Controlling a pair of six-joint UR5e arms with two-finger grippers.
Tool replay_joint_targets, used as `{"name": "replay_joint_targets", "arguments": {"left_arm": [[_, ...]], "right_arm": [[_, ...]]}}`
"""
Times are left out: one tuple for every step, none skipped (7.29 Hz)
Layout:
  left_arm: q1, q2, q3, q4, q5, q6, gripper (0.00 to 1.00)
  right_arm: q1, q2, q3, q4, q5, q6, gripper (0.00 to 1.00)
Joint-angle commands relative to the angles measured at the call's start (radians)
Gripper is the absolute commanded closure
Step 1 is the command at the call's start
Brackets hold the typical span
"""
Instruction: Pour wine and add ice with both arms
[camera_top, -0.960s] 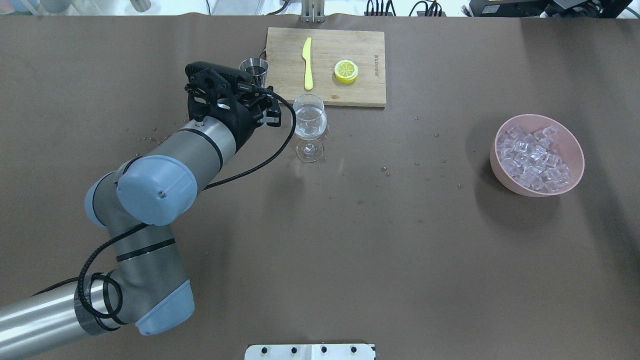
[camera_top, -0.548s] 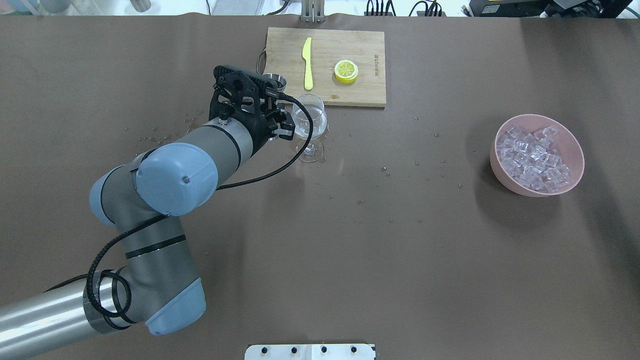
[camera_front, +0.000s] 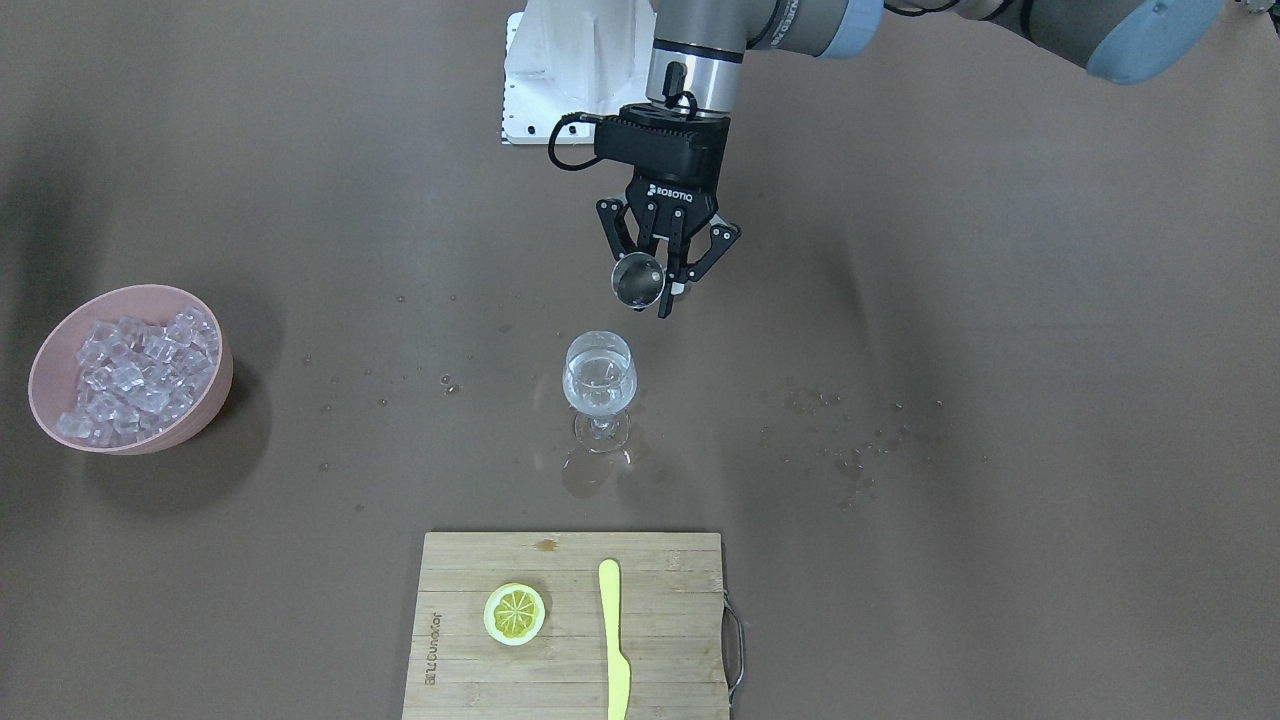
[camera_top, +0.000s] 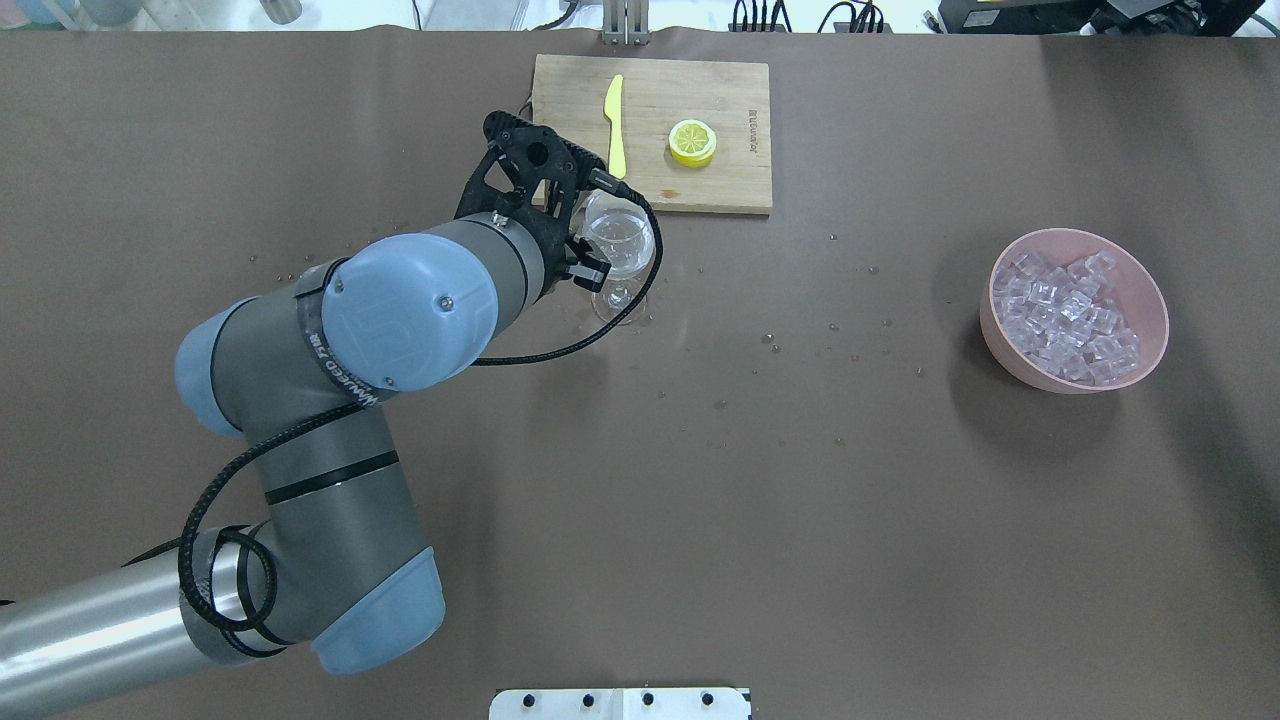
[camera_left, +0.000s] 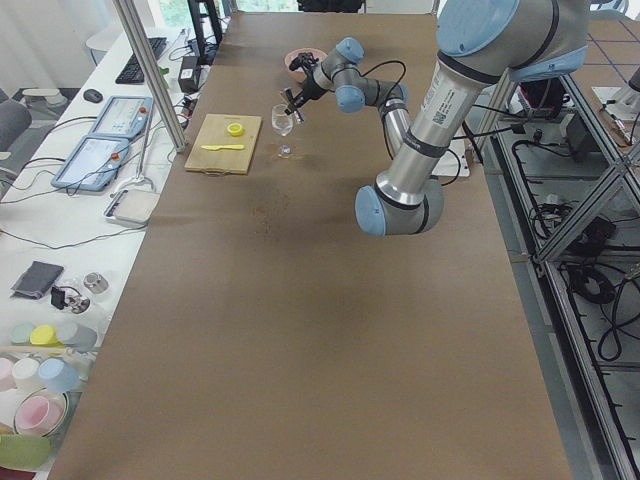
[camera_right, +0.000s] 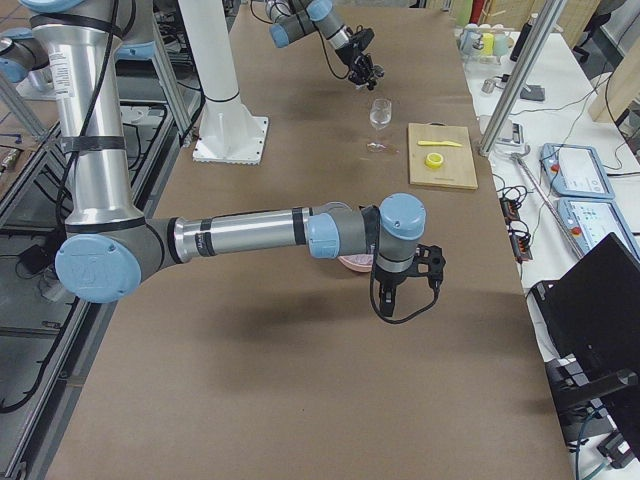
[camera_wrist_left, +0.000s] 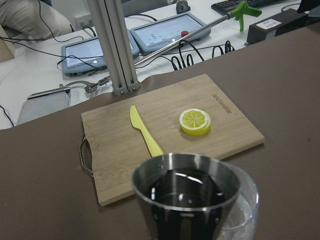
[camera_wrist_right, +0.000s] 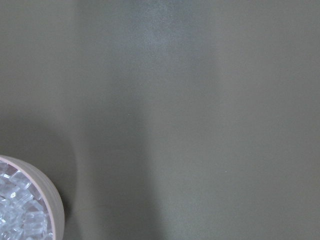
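- A small metal cup (camera_front: 638, 282) is pinched between the fingers of the left gripper (camera_front: 652, 285), raised above the table (camera_front: 950, 550) and just to the robot's side of the wine glass (camera_front: 600, 385).
- In the left wrist view the glass rim is seen right behind and below the cup; the cup's inside is dark and shiny, and its contents cannot be told.
- The wine (camera_front: 600, 380), a clear liquid, is held in the bowl of the upright glass, and a wet patch (camera_front: 588, 475) lies at its foot.
- The ice (camera_front: 130, 375) is heaped in a pink bowl (camera_front: 205, 418), set well apart from the glass on the robot's right.
- The right gripper (camera_right: 398, 283) is hung close over that bowl, far from the glass; it is spread wide open.
- Beyond the glass, away from the robot, a wooden cutting board (camera_front: 660, 600) is laid, with a lemon slice (camera_front: 515, 612) and a yellow knife (camera_front: 615, 640) on it.
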Motion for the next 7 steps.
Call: {"name": "replay_joint_targets", "arguments": {"left_arm": [[-0.03, -0.091, 0.005, 0.205, -0.045, 0.047, 1.0], [-0.032, -0.096, 0.007, 0.247, -0.045, 0.094, 1.0], [-0.032, -0.119, 0.028, 0.276, -0.045, 0.099, 1.0], [-0.032, -0.157, 0.052, 0.334, -0.045, 0.135, 1.0], [-0.032, -0.183, 0.054, 0.407, -0.045, 0.174, 1.0], [-0.032, -0.193, 0.066, 0.434, -0.045, 0.201, 1.0], [-0.033, -0.194, 0.076, 0.452, -0.043, 0.235, 1.0]], "right_arm": [[0.0, 0.0, 0.001, 0.0, 0.008, 0.0, 0.0], [0.0, 0.0, 0.002, 0.0, 0.011, 0.0, 0.0], [0.0, -0.001, 0.001, -0.002, 0.03, 0.002, 0.0], [0.001, -0.001, 0.001, -0.002, 0.034, 0.002, 0.0], [0.001, -0.001, 0.002, -0.002, 0.035, 0.002, 0.0], [0.001, -0.001, 0.002, -0.002, 0.035, 0.002, 0.0], [0.0, -0.001, 0.002, -0.002, 0.04, 0.002, 0.0]]}}
